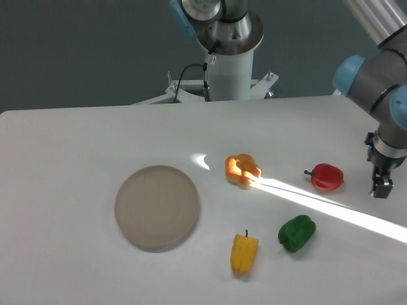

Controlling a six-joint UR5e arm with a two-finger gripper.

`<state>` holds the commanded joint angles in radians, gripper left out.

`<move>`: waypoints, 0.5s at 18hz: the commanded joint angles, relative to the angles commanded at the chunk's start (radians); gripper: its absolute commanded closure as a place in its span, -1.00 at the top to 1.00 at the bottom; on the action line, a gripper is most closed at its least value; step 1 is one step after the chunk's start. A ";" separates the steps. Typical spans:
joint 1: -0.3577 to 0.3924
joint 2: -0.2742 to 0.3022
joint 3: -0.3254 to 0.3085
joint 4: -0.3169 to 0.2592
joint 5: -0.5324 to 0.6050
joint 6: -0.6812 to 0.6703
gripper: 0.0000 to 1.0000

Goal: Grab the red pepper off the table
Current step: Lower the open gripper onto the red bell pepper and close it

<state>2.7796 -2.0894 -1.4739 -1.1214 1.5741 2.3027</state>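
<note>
Wall (82,51) behind: plain, dark grey-green, matte, fills upper part of view. White tabletop (63,146) spans full width below it, far edge running roughly level, corner rounded at left. Bright sunlight streak (331,206) crosses tabletop diagonally, from centre down toward right edge, widening as it goes. Small separate light patch (202,161) at streak's upper-left end. Rest of tabletop in soft even shade, faintly greyer toward near edge. Floor, windows, other furniture not in view.

lab: pedestal-mounted arm (226,38), white table (63,146)
</note>
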 joint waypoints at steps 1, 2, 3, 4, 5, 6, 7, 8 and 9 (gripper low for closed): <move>-0.003 0.005 -0.020 0.020 -0.020 -0.020 1.00; -0.012 0.006 -0.054 0.058 -0.035 -0.037 1.00; -0.018 0.006 -0.072 0.089 -0.035 -0.037 1.00; -0.023 0.006 -0.084 0.107 -0.035 -0.032 1.00; -0.023 0.008 -0.094 0.109 -0.035 -0.026 1.00; -0.025 0.008 -0.094 0.109 -0.035 -0.020 1.00; -0.025 0.017 -0.095 0.107 -0.034 -0.019 1.00; -0.025 0.029 -0.095 0.104 -0.026 -0.020 1.00; -0.025 0.031 -0.103 0.104 -0.026 -0.019 1.00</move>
<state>2.7550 -2.0586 -1.5769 -1.0170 1.5478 2.2841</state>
